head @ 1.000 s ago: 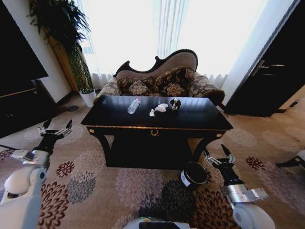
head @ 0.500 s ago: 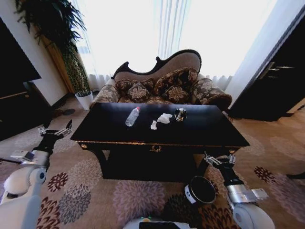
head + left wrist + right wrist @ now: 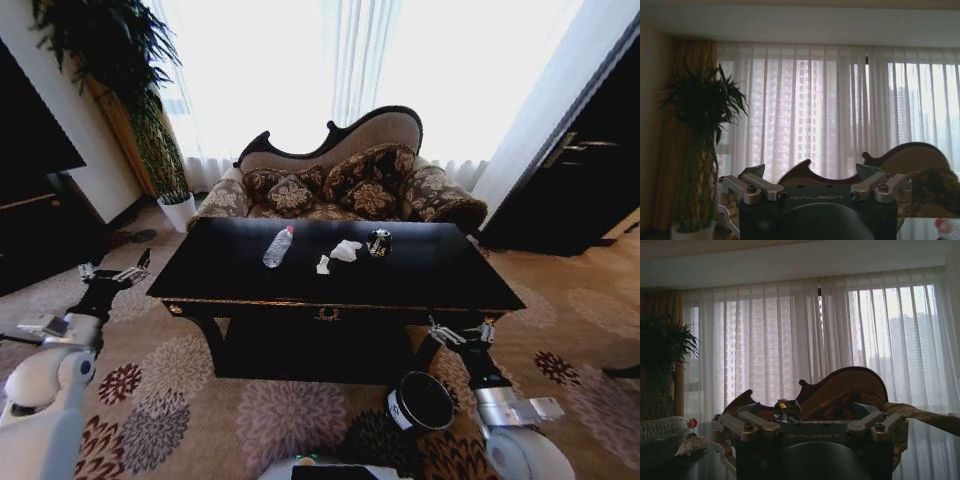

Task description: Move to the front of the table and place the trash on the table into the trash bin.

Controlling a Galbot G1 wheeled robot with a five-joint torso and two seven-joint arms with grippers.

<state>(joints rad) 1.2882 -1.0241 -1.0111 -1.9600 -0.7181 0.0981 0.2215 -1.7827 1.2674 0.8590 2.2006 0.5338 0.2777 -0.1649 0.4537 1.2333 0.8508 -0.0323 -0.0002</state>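
Room: patterned floral carpet, sheer curtains (image 3: pixel 340 60) across a bright window, an ornate sofa (image 3: pixel 345 180) behind the table, a potted plant (image 3: pixel 130 90) at the far left.
Table: the glossy black table (image 3: pixel 230 275) stands square before the robot, its gold-trimmed front edge facing the camera, a gold ring ornament (image 3: pixel 326 314) at the middle of that edge.
Trash: white paper wads (image 3: pixel 346 250) lie near the middle of the tabletop, with a smaller white scrap (image 3: pixel 322 265) just beside them; a dark shiny lump (image 3: pixel 378 242) sits close by on their right.
Bottle: a clear plastic bottle (image 3: pixel 278 246) with a red cap lies on its side to the left of the wads, apart from them.
Trash bin: the small black trash bin (image 3: pixel 422 401) with a white label stands on the carpet in front of the table's right leg, mouth up.
Left gripper: the left gripper (image 3: pixel 113 275) hangs off the table's left end, fingers spread wide, holding nothing and touching nothing.
Right gripper: the right gripper (image 3: pixel 460 333) is held above tabletop height by the table's front right corner, well above the trash bin, fingers spread, empty.
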